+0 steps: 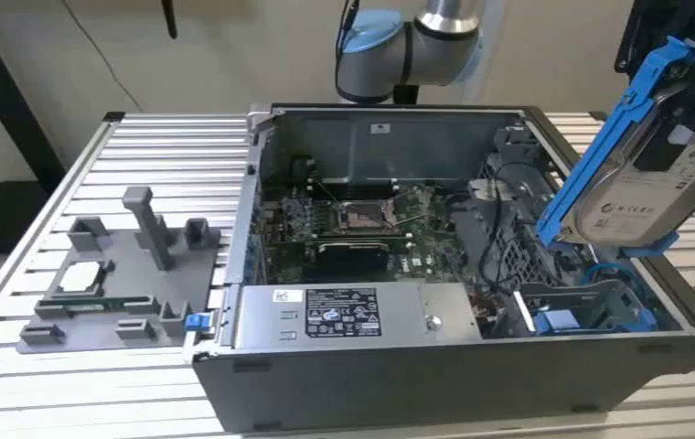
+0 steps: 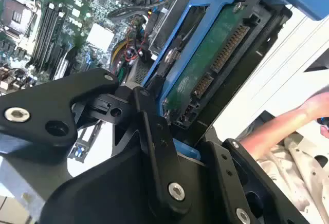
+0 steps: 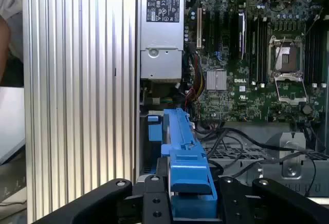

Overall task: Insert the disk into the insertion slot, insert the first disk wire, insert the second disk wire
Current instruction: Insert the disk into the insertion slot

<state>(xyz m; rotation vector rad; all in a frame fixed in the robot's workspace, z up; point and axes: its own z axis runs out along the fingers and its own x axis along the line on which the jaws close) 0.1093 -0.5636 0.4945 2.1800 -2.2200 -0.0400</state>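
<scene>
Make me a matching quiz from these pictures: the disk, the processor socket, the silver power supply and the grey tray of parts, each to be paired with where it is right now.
Things:
1. disk
2. processor socket
3. power supply
4. grey fixture tray

Places:
A. on the table, outside the case, at the exterior view's left
B. clamped in the gripper, tilted, above the case at the exterior view's right
C. on the green motherboard, inside the case
D. inside the case, along its wall nearest the exterior camera

Pairs: 1-B, 2-C, 3-D, 4-A.
</scene>
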